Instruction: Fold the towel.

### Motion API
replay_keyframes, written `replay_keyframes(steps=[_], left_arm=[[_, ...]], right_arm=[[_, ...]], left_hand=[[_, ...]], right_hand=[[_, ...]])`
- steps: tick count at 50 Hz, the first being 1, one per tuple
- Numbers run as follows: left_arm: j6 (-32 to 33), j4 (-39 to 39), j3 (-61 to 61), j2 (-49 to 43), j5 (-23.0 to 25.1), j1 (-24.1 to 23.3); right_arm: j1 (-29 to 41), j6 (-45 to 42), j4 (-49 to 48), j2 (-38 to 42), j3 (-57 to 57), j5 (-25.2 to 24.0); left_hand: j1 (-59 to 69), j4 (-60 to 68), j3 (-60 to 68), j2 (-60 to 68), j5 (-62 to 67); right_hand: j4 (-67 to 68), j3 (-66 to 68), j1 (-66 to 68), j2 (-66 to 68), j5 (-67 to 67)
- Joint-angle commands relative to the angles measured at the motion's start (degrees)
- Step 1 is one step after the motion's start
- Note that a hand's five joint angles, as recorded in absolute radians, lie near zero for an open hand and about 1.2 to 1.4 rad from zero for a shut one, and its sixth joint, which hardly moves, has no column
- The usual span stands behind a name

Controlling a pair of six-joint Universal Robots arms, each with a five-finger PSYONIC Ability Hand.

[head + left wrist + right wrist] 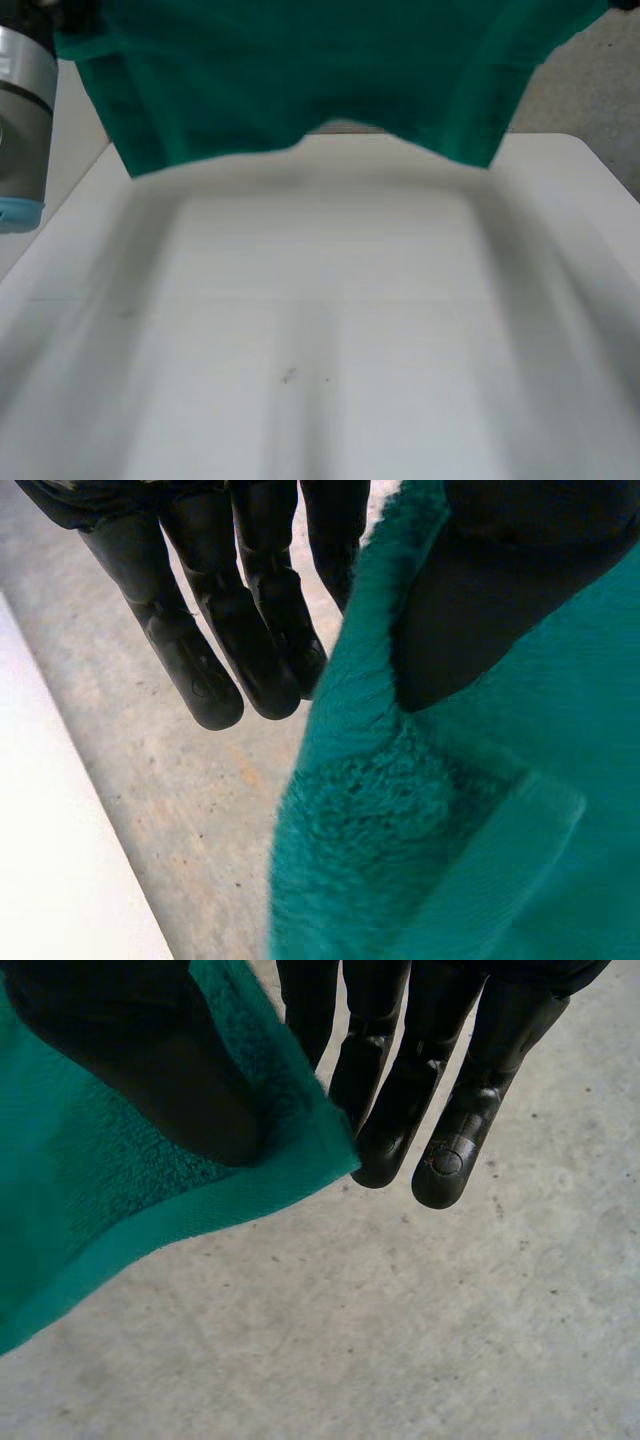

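Aloft over the white bench [320, 330] hangs a green terry-cloth towel [300, 70]; the left hand [250, 630] pinches its edge and the right hand [400, 1090] a corner, thumbs pressing cloth against fingers.

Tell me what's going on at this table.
The robot is holding a green towel up in the air with both hands, spread out wide over the far part of the white table. The left hand pinches the cloth near one upper edge between its thumb and fingers. The right hand pinches a corner the same way. The towel's lower edge hangs loose and no fold has been made yet.
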Motion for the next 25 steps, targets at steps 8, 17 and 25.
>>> replay_keyframes(steps=[8,17,25], left_arm=[[-3.37,-2.88,-30.68,0.91,8.45,4.13],[-3.28,-3.58,-36.76,-4.46,8.46,4.22],[-3.28,-3.75,-37.73,-4.02,5.74,5.01]], right_arm=[[0.02,-0.13,0.22,-4.57,37.77,-3.33],[-1.12,0.22,0.13,-3.69,45.08,-5.54],[-4.63,3.64,0.31,-3.6,45.34,-5.27]], left_hand=[[14.17,11.4,11.5,11.28,14.7],[-0.21,-2.98,-2.88,-3.09,0.32],[-28.53,-31.3,-31.2,-31.42,-28.01]], right_hand=[[11.9,12.28,23.77,12.51,13.11],[11.9,12.28,23.77,12.51,13.11],[11.9,12.28,23.77,12.51,13.11]])
